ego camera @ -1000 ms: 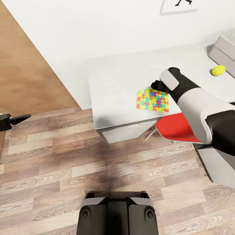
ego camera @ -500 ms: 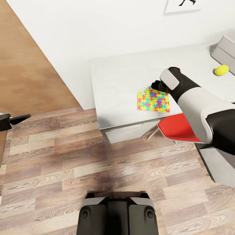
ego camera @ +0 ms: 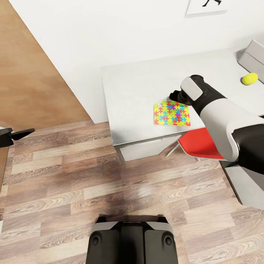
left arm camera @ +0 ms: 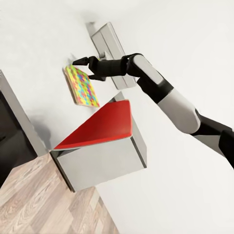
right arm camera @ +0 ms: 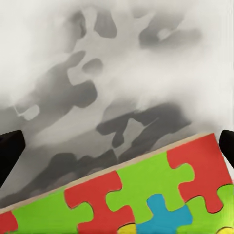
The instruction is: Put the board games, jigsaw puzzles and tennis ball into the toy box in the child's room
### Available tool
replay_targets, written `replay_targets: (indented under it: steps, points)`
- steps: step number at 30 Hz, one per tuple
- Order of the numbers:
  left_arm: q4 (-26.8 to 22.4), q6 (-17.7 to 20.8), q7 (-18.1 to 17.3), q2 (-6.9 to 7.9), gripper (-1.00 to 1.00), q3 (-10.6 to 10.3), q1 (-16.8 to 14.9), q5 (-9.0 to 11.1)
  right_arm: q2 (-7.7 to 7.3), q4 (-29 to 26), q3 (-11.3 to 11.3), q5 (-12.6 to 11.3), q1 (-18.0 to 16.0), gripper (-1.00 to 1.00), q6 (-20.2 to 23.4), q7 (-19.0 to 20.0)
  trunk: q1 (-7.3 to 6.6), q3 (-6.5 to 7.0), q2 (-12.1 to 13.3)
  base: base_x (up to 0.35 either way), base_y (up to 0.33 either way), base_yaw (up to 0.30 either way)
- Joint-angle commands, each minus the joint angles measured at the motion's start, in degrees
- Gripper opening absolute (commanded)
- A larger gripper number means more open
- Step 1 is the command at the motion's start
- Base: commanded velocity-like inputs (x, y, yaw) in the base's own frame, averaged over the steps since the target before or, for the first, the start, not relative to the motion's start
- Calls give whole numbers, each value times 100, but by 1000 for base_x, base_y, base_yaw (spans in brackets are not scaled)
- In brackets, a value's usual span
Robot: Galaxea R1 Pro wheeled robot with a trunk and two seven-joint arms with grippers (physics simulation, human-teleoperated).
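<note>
While right gripper (left arm camera: 81,62) gapes | jigsaw puzzle (ego camera: 172,113) edge between fingers

A pale grey-white table (ego camera: 132,91) is seen against a white wall, above a wood-plank floor (ego camera: 73,190). A thin mosaic puzzle (ego camera: 172,113) is laid flat on the table, close to its front edge and well away from the left corners. A small yellow-green ball (ego camera: 249,78) is placed further along toward the right end, just beside a light grey bin (ego camera: 253,55) near the back edge.
</note>
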Motion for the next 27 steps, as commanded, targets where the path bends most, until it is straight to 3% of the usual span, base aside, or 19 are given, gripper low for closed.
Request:
replay_targets:
  steps: [1,7,27]
  points:
    - [0,61,-23,1,100,-3,-4,-4,1,150,-29,-240,1,100,6,-15,6,-8,-5,0,10,0]
    - [4,61,-23,1,100,-3,-4,-4,10,148,-149,-234,1,100,191,-18,6,-8,-5,0,2,0]
    - [6,61,-23,0,100,-4,-4,-13,38,147,-158,-233,1,100,718,-24,6,-8,-5,0,0,0]
